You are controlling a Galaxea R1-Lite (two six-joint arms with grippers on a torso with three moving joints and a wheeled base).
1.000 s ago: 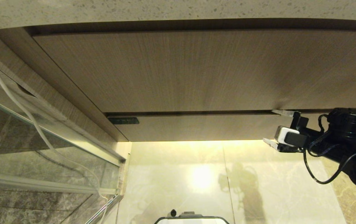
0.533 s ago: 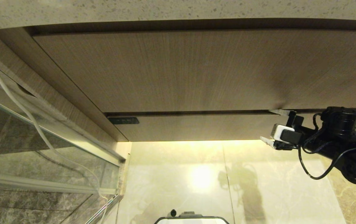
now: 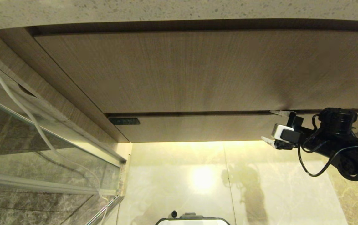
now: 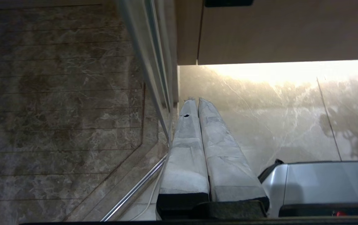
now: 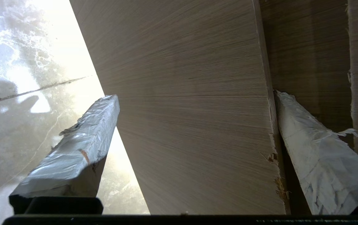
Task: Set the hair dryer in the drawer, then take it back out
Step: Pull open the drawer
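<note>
The right end effector (image 3: 273,127), with its white tape-wrapped fingers (image 5: 72,156) spread wide apart, straddles the low light-brown wood-grain drawer front (image 3: 197,127): one finger sits in the dark gap along its top edge, the other below its bottom edge. That front is a flat, finely grained strip running level, closed beneath a taller wood-grain panel (image 3: 197,68) and a speckled stone desk edge (image 3: 179,11). The left end effector (image 4: 197,103), fingers pressed together, hangs over glossy marble floor (image 4: 276,118).
</note>
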